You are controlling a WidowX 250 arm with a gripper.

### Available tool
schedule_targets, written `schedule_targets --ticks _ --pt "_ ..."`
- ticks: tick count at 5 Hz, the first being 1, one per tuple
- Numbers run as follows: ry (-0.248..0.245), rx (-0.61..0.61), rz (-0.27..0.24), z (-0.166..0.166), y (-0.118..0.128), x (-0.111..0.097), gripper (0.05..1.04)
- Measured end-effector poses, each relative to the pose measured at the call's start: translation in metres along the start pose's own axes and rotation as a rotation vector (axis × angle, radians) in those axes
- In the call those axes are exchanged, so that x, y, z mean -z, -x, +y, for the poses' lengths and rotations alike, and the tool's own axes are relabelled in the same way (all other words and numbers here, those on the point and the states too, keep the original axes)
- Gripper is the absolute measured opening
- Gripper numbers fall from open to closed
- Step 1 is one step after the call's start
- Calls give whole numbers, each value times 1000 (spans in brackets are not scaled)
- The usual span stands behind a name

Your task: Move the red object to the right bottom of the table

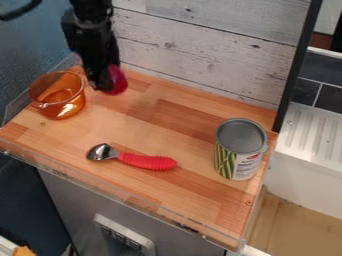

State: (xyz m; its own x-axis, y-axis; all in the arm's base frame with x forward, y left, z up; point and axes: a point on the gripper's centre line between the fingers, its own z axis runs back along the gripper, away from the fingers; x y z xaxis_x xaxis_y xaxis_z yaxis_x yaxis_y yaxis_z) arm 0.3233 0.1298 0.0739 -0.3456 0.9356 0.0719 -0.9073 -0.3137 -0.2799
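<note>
"What's nearest in?"

"The claw [101, 85] itself, pointing down over the back left of the counter [160, 107]. The red object [118, 80], rounded and dark, shows right at its right side, partly behind it."

"Gripped?"

"Yes. I can't make out how far the claw is open."

"What's around it?"

"The orange pot [71, 106] stands just left of it, upright, so it's tight that way. Behind the claw, the counter's back edge runs close by, with a board wall [200, 55] rising along it."

"Where's the room, then?"

"Right and toward the camera. A broad run of wood goes from below the claw out to the can [239, 150], passing behind the spoon [143, 160]."

"How does the spoon lie?"

"Toward the camera from the claw, metal bowl left, red handle pointing right. A strip of wood separates it from the front edge, where a clear rim [87, 179] runs."

"And the can?"

"Well apart from the claw, right and toward the camera, upright, near the right edge. There's more wood between it and the front edge."

"Farthest spot?"

"The front right corner, diagonally across from the claw."
</note>
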Motion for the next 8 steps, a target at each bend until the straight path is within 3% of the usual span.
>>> schedule_targets --ticks 1,3,5,8 --pt "33 17 48 23 22 -29 717" --pt "26 129 114 89 71 -47 717" --pt "-10 223 108 130 96 -23 717" --pt "-38 273 108 133 118 11 717"
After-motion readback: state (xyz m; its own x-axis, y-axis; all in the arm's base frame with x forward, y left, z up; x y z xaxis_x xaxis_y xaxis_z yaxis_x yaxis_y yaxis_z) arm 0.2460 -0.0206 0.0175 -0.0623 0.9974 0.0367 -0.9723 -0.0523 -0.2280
